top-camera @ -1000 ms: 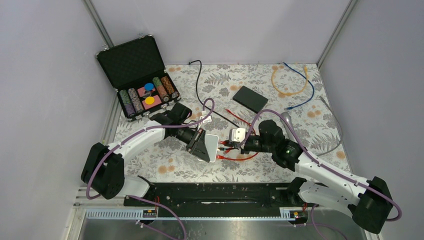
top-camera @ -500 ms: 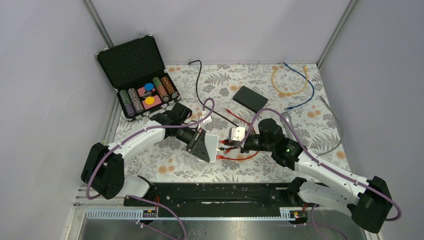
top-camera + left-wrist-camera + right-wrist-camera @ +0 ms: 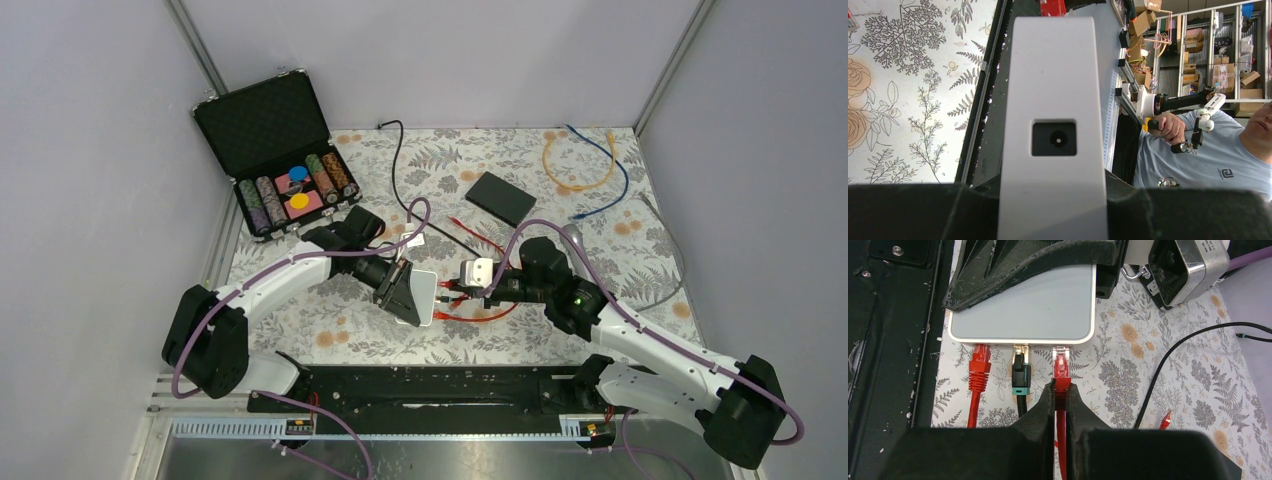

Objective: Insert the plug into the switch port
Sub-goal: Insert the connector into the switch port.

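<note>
The white switch (image 3: 424, 295) is held up above mid-table. My left gripper (image 3: 402, 291) is shut on it; in the left wrist view the switch (image 3: 1053, 125) fills the centre, its round power socket facing the camera. My right gripper (image 3: 1062, 390) is shut on a red plug (image 3: 1062, 371) whose clear tip sits at the switch's edge (image 3: 1023, 320), at or just inside a port on the right. To its left along the same edge, a second red plug (image 3: 980, 365) and a black plug with a teal band (image 3: 1020, 375) sit in ports. From above my right gripper (image 3: 464, 290) is just right of the switch.
An open black case of poker chips (image 3: 285, 160) stands at the back left. A black box (image 3: 500, 197) lies behind the arms, with orange (image 3: 562, 165) and blue (image 3: 612, 170) cables at the back right. A black cable (image 3: 400, 180) runs back. The black base rail (image 3: 430, 388) lies at the near edge.
My right gripper has shifted slightly with the red plug at the switch's edge. The left arm and switch have barely moved.
</note>
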